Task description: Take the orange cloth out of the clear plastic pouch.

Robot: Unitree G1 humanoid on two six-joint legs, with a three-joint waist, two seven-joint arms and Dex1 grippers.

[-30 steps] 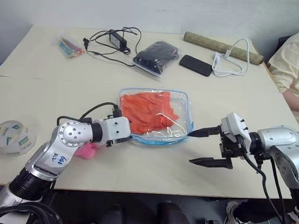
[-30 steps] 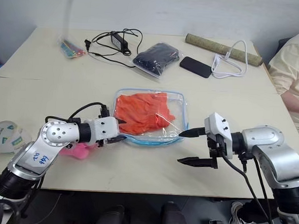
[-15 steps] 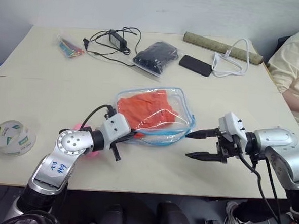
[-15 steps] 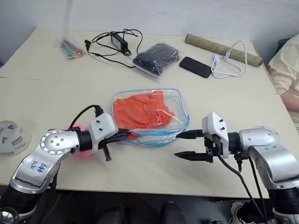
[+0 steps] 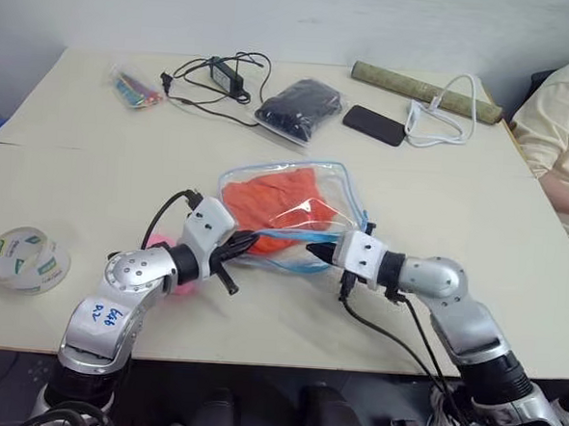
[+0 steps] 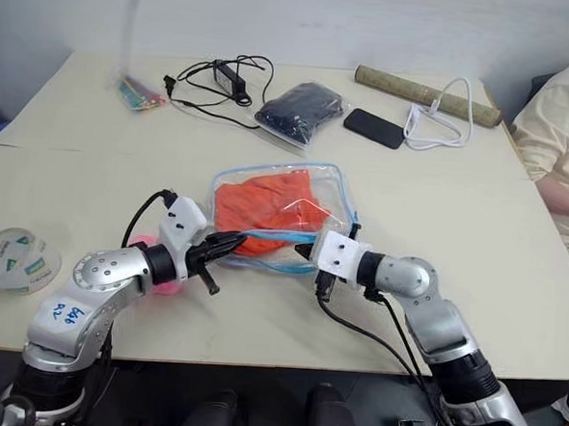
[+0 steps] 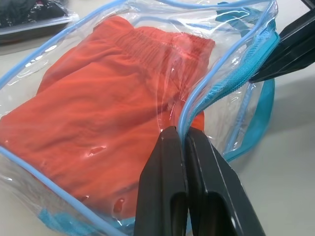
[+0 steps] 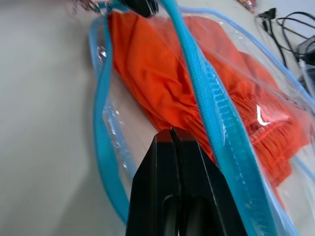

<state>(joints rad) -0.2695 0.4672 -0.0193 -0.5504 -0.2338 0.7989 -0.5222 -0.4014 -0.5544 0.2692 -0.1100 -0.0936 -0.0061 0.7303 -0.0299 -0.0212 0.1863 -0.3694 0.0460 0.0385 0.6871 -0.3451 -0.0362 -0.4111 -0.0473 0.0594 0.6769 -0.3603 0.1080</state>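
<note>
Two grippers are working the clear plastic pouch mid-table, toward the near edge. The left gripper is clenched on the blue-trimmed lip, probably pinning it so the mouth stays put and lifted. The right gripper has its fingers pressed together at the open mouth, under the zipper; can't tell if it's got fabric. The orange cloth sits fully inside the pouch.

- Both eye views look forward and down from above the table's near edge, taking in the whole top to its far edge.
- Each wrist view sits close along its own fingers, facing the clear plastic pouch, which all four views share.
</note>
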